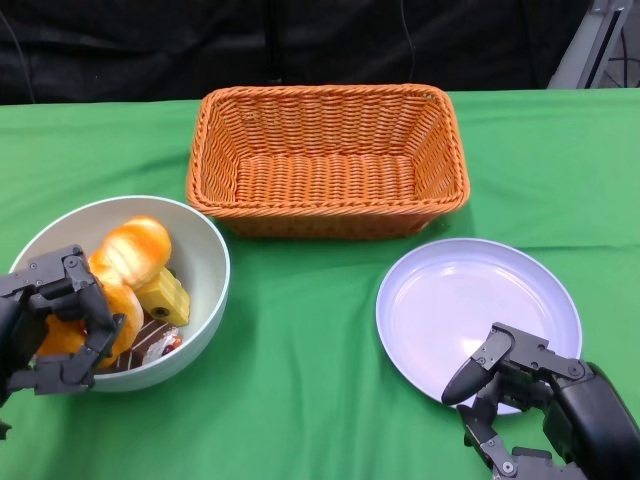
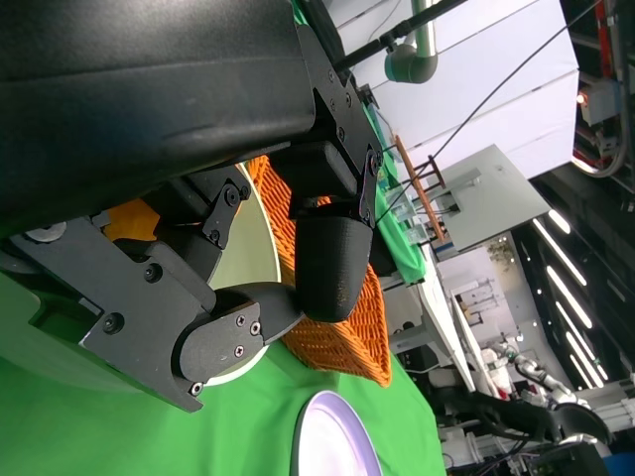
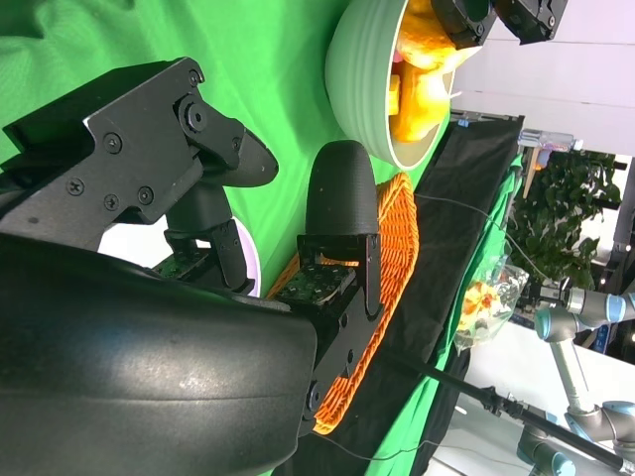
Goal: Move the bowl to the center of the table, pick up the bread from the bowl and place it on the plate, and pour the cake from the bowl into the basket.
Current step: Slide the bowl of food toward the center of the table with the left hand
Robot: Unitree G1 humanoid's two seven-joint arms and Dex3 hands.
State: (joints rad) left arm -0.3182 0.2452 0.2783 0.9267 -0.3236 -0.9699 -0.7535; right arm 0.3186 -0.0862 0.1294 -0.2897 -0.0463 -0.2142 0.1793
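Head view: a green-covered desk [image 1: 300, 400] is carrying, in descending size, an orange wicker basket [image 1: 327, 160] lying at the far middle, a pale bowl [image 1: 205, 260] sitting at the near left, and a white plate [image 1: 470, 300] lying at the near right, the basket close to both the others. Inside the bowl, two glazed bread rolls [image 1: 135, 250] are resting against a yellow piece of cake [image 1: 165, 297], with a dark chocolate cake slice beneath them. The left hand [image 1: 55, 320] is hovering over the bowl's near-left part, its fingers [image 1: 100, 325] closed and holding nothing. The right hand [image 1: 520, 385] is hovering at the plate's near edge, its fingers [image 1: 480, 365] nearly closed and holding nothing.

Step in hand, by judgement: the bowl is still sitting left of center, so sliding it toward the middle appears to be still to come. Doing this well is calling for a firm rim grip, a level bowl so the rolls are not tipping out, and a path stopping short of the plate and basket. Right wrist view is confirming the nearly closed fingers by the plate.
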